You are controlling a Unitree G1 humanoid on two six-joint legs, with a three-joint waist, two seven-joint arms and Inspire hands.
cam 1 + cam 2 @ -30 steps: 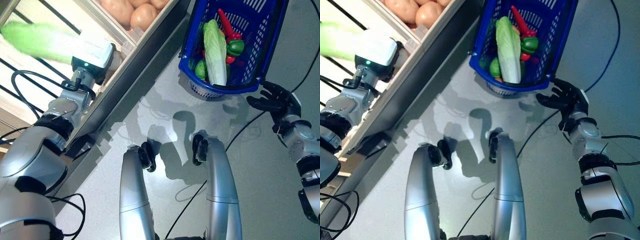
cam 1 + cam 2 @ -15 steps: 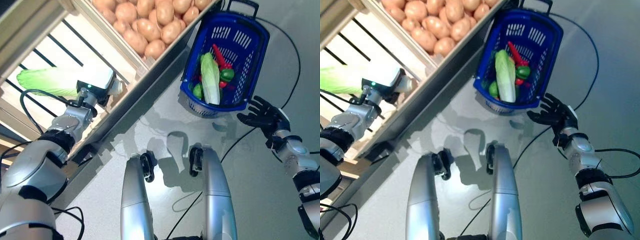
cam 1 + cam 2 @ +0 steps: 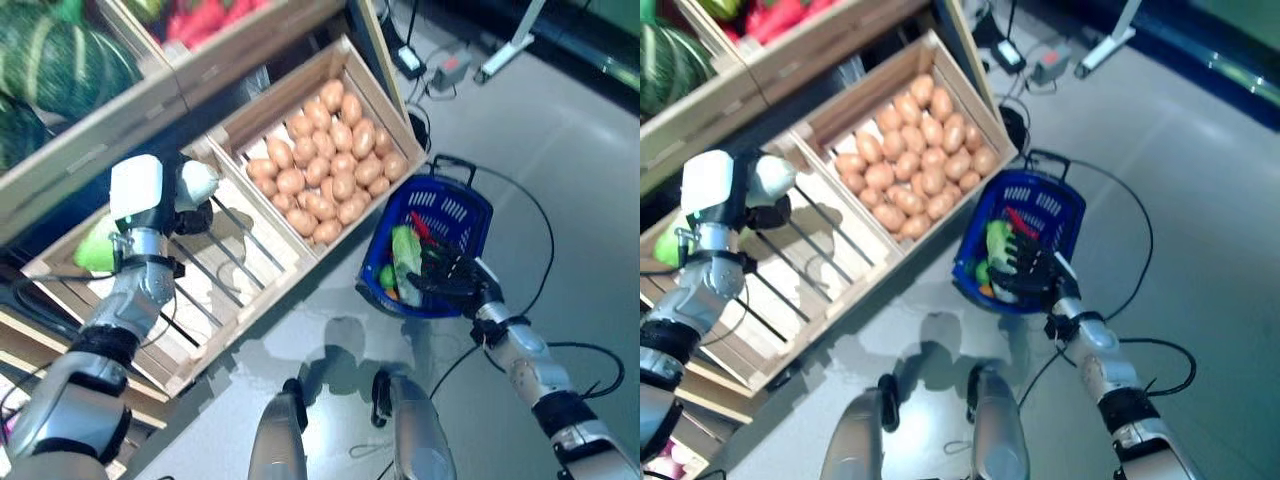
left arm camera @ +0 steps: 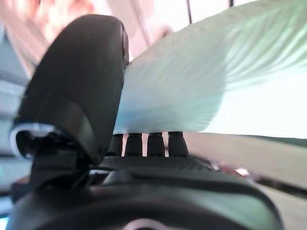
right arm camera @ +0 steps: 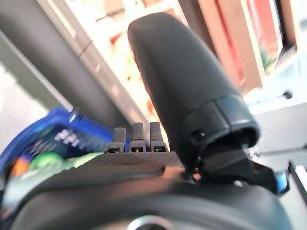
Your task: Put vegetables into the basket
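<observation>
Cabbage (image 4: 206,81) in left hand (image 4: 76,91)

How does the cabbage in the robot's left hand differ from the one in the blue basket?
The held cabbage is gripped by the left robot hand over the empty slatted crate; the basket cabbage lies loose in the blue basket on the floor. The held one is mostly hidden behind the arm, while the basket one lies among peppers. Both are pale green and long.
</observation>
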